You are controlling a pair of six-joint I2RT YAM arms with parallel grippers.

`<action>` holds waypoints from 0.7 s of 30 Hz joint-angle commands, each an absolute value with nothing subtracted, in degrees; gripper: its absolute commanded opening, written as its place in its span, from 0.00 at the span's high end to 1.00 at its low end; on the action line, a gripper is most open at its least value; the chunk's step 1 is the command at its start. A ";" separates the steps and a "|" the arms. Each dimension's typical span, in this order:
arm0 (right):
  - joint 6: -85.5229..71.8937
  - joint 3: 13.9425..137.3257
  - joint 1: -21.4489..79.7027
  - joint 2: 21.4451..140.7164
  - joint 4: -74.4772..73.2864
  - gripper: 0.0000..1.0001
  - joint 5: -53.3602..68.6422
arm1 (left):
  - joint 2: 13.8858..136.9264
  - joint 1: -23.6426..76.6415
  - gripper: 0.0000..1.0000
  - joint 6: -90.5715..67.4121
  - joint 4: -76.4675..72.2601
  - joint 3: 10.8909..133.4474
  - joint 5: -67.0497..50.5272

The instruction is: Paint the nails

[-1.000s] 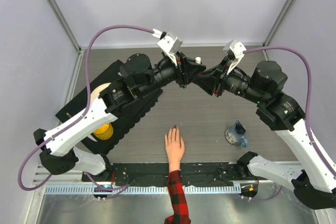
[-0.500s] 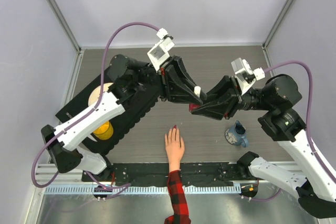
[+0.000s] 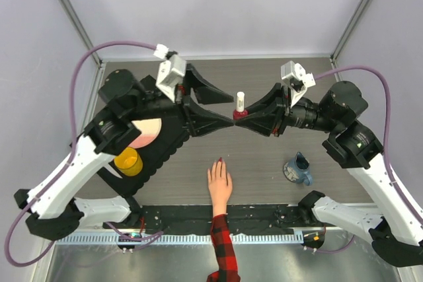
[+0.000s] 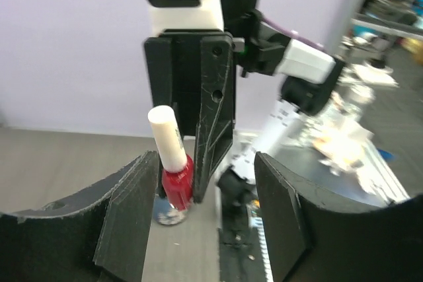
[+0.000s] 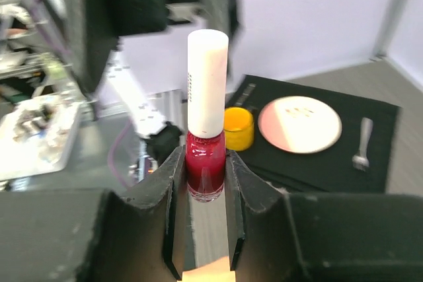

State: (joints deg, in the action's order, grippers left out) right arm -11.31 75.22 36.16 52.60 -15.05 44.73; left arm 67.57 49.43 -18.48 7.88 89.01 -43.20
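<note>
Over the counter (image 3: 264,163), right gripper (image 3: 240,118) pinches the red polish bottle (image 5: 205,163) in its jaws; left gripper (image 3: 229,110) gapes beside it. Probably light, slick glass, so I'd grip the white cap (image 5: 207,84). Those nails (image 3: 219,161) sit on the hand (image 3: 219,181) below.

Nails (image 3: 219,161) tiny, facing up; one red-tinted; rest indistinct.

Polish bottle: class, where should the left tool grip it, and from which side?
Probably the white cap, standing upright and bare above the red body the right tool pinches. Bring the left tool in level from opposite, fingers either side.
</note>
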 commanded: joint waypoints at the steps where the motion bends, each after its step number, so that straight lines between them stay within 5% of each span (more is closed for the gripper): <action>1: -4.31 80.50 36.12 54.75 -22.66 0.99 31.67 | 63.11 49.39 0.37 -12.56 11.96 86.75 -25.35; 21: -3.87 82.27 36.12 55.99 -23.55 0.99 20.04 | 72.95 53.00 0.48 -19.34 4.57 90.96 -6.24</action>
State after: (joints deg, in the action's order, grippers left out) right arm -4.56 79.61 36.16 57.49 -25.47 21.50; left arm 72.23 51.90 -19.35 8.01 87.22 -8.56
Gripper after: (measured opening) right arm 0.289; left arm 0.524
